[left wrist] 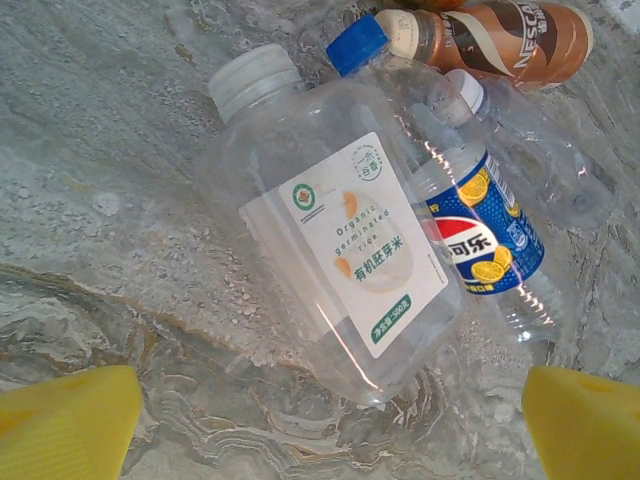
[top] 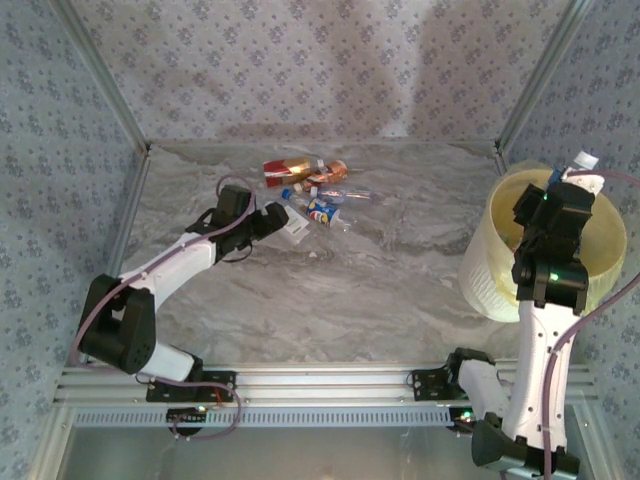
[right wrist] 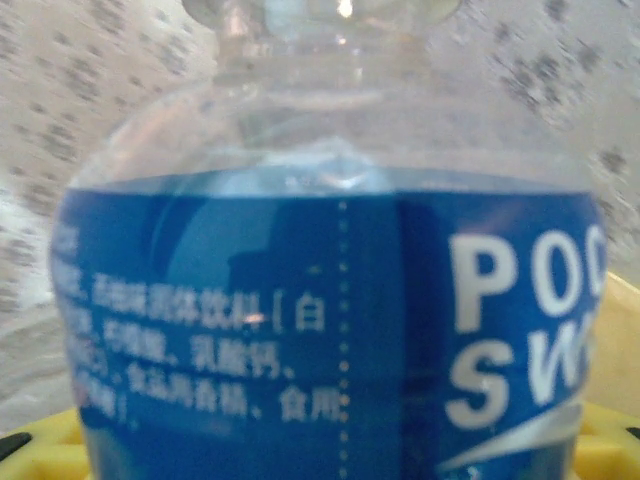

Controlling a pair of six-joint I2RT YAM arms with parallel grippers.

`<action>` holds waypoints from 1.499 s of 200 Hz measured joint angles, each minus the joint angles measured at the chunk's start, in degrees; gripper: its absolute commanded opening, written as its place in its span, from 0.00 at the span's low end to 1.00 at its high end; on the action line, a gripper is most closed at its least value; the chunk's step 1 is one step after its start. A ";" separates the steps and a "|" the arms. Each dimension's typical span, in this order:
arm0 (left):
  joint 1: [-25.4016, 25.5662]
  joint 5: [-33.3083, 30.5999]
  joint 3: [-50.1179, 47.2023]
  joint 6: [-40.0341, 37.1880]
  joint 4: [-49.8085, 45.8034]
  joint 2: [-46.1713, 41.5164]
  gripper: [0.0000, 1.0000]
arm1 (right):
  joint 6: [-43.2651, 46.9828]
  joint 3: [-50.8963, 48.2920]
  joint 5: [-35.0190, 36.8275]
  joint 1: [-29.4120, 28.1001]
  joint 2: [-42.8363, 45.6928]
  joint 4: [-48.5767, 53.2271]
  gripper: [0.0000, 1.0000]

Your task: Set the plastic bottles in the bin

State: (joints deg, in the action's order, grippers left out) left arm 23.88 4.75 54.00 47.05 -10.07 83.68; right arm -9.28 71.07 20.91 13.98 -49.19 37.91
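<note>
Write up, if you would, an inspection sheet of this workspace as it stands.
Surface: grey marbled table, mostly bare.
Job's things: white-label bottle, Pepsi bottle and brown Nescafe bottle lying in a cluster at the far centre; bin at the right edge.
Clutter: nothing seen.
Grippers: left gripper open, just short of the white-label bottle; right gripper shut on a blue-label bottle over the bin.
Cables: left arm's cable and right arm's cable loop loosely.
Surroundings: patterned fabric walls, aluminium rail.
</note>
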 measured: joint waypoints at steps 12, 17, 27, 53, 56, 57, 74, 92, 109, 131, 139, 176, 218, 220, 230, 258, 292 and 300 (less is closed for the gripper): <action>0.00 0.26 0.79 0.02 0.04 0.87 0.98 | 0.02 -0.04 1.79 0.85 -0.52 1.38 0.49; 0.00 0.39 1.05 0.09 0.04 1.16 0.98 | 0.00 -0.04 2.45 1.22 -0.83 1.90 0.49; 0.00 0.46 1.51 0.28 0.04 1.77 0.98 | 0.04 -0.07 3.56 2.14 -1.68 3.19 0.51; 0.00 0.63 2.29 1.29 -0.09 3.26 0.98 | 0.09 -0.57 5.46 4.07 -4.61 6.05 0.53; 0.00 0.63 2.40 1.44 -0.13 3.45 0.98 | 0.09 -0.70 5.62 4.24 -5.01 6.40 0.54; 0.00 0.66 2.43 1.51 -0.13 3.50 0.98 | 0.09 -0.72 5.66 4.26 -5.07 6.49 0.54; 0.00 0.85 2.86 2.16 -0.20 4.37 0.98 | 0.26 -1.01 6.54 4.68 -6.78 8.22 0.66; 0.00 1.14 2.99 2.75 -0.26 5.09 0.98 | 0.44 -1.01 7.61 4.76 -7.74 9.49 0.80; 0.02 1.38 3.15 3.23 -0.35 5.62 0.98 | 1.27 -1.01 8.63 4.76 -7.87 10.54 0.85; 0.02 1.51 3.28 3.65 -0.44 5.79 0.98 | 1.38 -0.98 10.05 4.76 -7.82 10.86 0.89; 0.02 1.51 3.30 3.65 -0.46 5.79 0.98 | 1.31 -0.98 10.47 4.74 -7.78 10.91 0.92; 0.02 1.51 3.96 3.85 -0.72 6.29 0.98 | 1.51 -0.98 11.72 4.50 -6.12 10.97 1.00; 0.68 1.25 6.32 3.85 -3.10 7.96 0.98 | 1.27 -1.07 9.27 1.77 -2.43 9.75 1.00; 0.74 1.25 6.49 3.82 -3.28 8.07 0.98 | 1.29 -1.09 8.83 1.62 -2.14 9.53 1.00; 1.22 1.09 7.39 3.82 -4.13 8.76 0.98 | 1.29 -1.46 5.88 0.83 -0.85 8.11 1.00; 2.80 -0.15 9.84 3.80 -6.78 10.58 0.98 | 1.11 -4.59 -3.56 -1.86 3.06 3.13 1.00; 4.57 -1.90 12.94 4.07 -10.14 13.00 0.98 | 1.16 -7.10 -13.00 -7.76 5.20 -3.32 1.00; 4.83 -2.45 13.92 4.33 -10.86 13.94 0.98 | 1.27 -7.23 -14.91 -9.57 5.29 -4.55 1.00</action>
State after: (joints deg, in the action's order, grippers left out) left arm 28.71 2.31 67.92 51.37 -20.93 97.62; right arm -8.01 63.83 6.00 4.40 -43.90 33.36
